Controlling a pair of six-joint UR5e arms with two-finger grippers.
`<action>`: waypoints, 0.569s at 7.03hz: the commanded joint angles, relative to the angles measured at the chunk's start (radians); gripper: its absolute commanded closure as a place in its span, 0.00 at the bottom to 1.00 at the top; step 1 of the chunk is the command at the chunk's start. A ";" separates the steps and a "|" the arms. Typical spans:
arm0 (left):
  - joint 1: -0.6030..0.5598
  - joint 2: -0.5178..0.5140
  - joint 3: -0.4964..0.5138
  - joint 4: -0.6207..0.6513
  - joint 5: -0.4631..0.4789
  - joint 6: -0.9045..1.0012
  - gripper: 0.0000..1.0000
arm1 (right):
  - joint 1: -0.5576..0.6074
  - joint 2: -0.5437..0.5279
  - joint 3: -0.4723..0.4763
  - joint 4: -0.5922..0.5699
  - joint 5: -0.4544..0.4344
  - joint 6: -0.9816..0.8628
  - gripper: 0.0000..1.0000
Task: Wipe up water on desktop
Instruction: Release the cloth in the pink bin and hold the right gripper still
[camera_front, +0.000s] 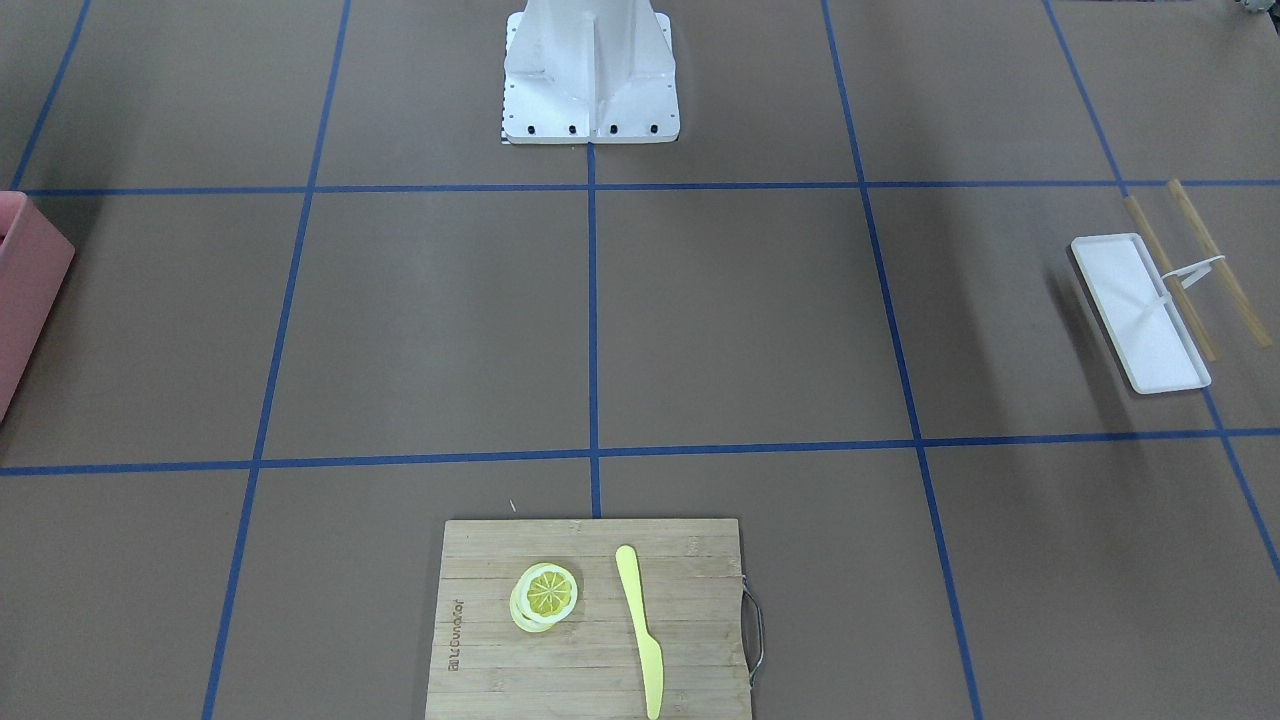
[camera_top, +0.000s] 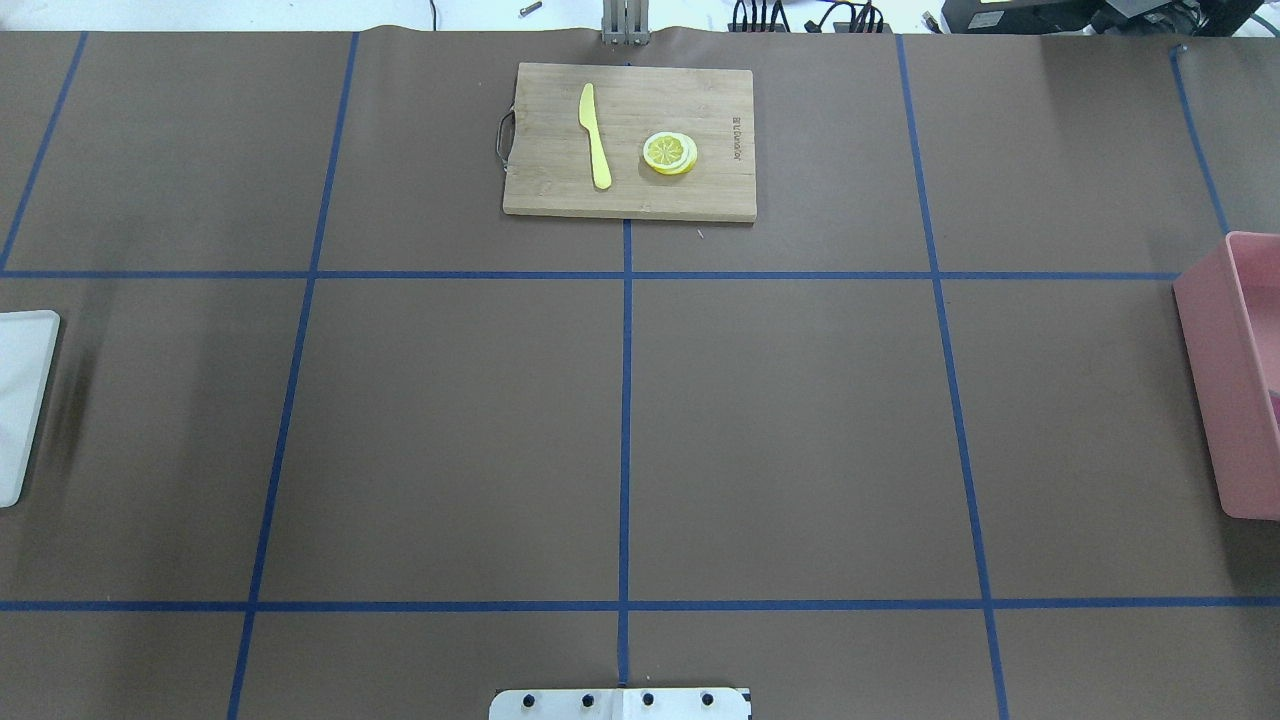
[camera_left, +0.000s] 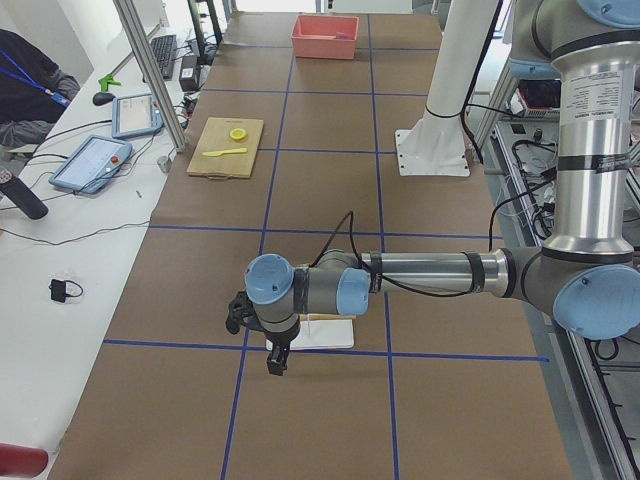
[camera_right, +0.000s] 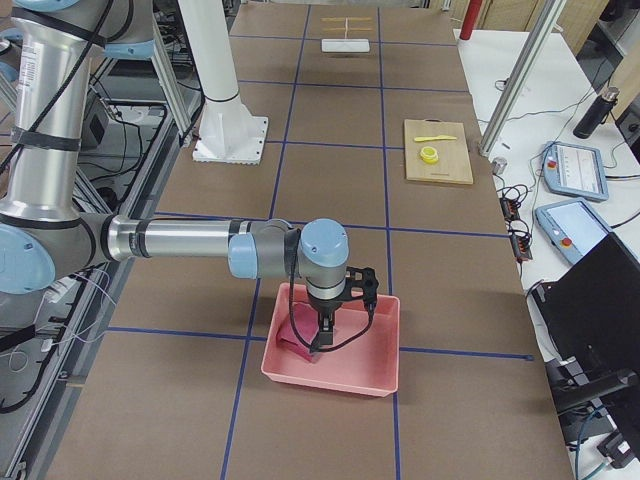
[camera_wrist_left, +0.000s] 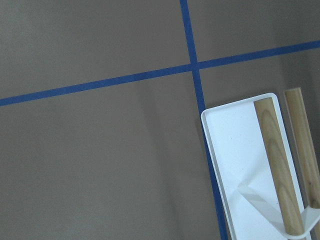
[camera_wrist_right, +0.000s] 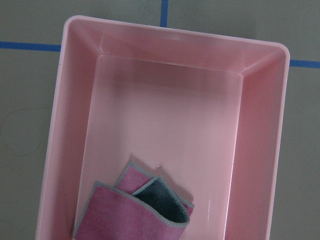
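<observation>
Tabletop (camera_top: 780, 430) stretches flat, brown and matte under its blue tape lines, and I can spot no wet patch on it anywhere. At the robot's left end, the left end effector (camera_left: 276, 366) hangs well above a white tray (camera_front: 1140, 312) with two wooden sticks (camera_front: 1218, 262) lying across it; whether its fingers are spread or closed I cannot tell. Midway along, at the far edge, sits a bamboo cutting board (camera_top: 560, 185) with a yellow knife (camera_top: 596, 135) and lemon slices (camera_top: 670, 153). At the right end, the right end effector (camera_right: 319, 340) hovers over a pink bin (camera_wrist_right: 65, 125), its opening likewise unreadable. A folded pink cloth (camera_wrist_right: 125, 210) lies in the bin's corner. It looks light, soft and limp, so I'd pinch it at the raised fold and expect it to droop once lifted.
</observation>
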 joint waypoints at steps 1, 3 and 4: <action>0.000 0.000 0.000 -0.001 -0.001 -0.001 0.01 | 0.000 0.001 0.000 0.002 0.001 0.000 0.00; 0.000 -0.002 0.005 -0.001 -0.001 -0.001 0.01 | 0.000 0.001 0.001 0.000 0.001 0.000 0.00; 0.000 -0.002 0.003 -0.001 -0.001 -0.001 0.01 | 0.000 0.001 0.001 0.000 0.001 0.000 0.00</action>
